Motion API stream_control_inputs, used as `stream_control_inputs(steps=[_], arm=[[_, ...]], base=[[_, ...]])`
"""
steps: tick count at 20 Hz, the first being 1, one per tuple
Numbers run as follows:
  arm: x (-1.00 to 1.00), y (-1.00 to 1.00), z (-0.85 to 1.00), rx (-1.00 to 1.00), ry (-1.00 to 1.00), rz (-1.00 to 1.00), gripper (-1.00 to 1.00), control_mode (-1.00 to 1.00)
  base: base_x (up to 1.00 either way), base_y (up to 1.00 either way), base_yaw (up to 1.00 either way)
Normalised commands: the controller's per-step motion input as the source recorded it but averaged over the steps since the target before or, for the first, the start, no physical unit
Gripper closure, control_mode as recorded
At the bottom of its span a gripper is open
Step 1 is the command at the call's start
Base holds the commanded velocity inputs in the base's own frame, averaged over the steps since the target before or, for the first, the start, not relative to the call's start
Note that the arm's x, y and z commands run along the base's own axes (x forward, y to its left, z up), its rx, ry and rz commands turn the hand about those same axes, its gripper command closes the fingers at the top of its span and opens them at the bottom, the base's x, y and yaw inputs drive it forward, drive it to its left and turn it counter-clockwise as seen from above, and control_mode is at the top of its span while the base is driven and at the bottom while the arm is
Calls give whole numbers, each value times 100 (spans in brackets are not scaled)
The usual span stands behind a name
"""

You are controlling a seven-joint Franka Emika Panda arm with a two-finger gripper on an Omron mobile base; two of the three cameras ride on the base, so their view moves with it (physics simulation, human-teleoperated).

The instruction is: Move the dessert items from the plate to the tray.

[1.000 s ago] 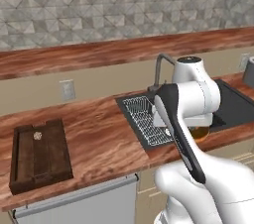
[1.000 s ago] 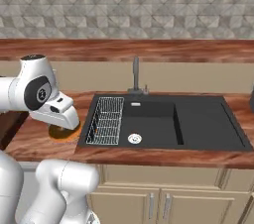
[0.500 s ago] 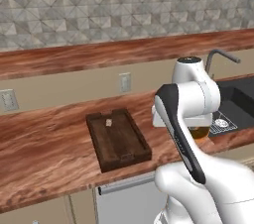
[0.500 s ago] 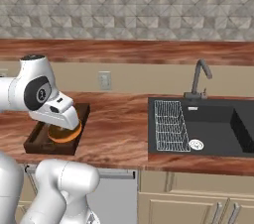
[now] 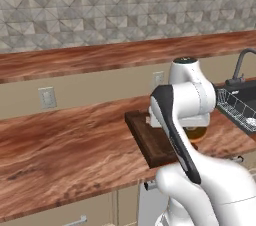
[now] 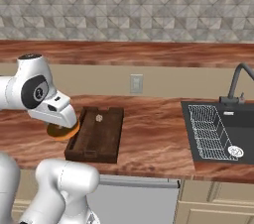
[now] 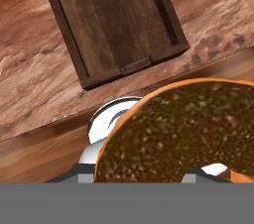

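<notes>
Doughnut [image 7: 178,134] up in the air, golden-brown and speckled, sitting right against the camera in the hand view and hanging under the white hand in both base views [image 6: 62,131]. The pincer [image 6: 60,128] was closed on it, though the fingertips themselves were buried behind the ring, so how the jaws sat could not be made out. In the right base view the pincer and its load hovered in front of the counter's edge, short of the tray [image 6: 96,136], not above its floor. From the left base view the doughnut [image 5: 195,132] peeked out below the arm's big white joint, with the tray [image 5: 150,142] partly hidden behind it.

Beyond the pincer, the tray lay flat on the counter, dark brown with a low rim, and in the hand view [image 7: 114,25] its floor stretched away past the doughnut's edge. One small pale piece [image 6: 99,117] already rested on the tray's far end, well apart from the pincer. Off to the pincer's right stood the black sink [image 6: 223,134] with a wire rack [image 6: 211,131] in it and a faucet [image 6: 240,82] behind.
</notes>
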Motion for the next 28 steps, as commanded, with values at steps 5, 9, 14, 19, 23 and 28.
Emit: stream_control_inputs(steps=[5, 9, 14, 19, 23, 28], arm=[[62, 5, 0, 0, 0, -1, 100, -100], [96, -14, -4, 0, 5, -1, 100, -100], [100, 0, -29, 0, 4, -4, 100, -100], [43, -6, -30, 0, 18, -6, 100, -100], [21, 13, -60, 7, 17, -6, 100, -100], [60, 0, -58, 9, 18, 0, 100, -100]], base=[[0, 0, 0], [0, 0, 0], [0, 0, 0], [0, 0, 0], [0, 0, 0], [0, 0, 0]])
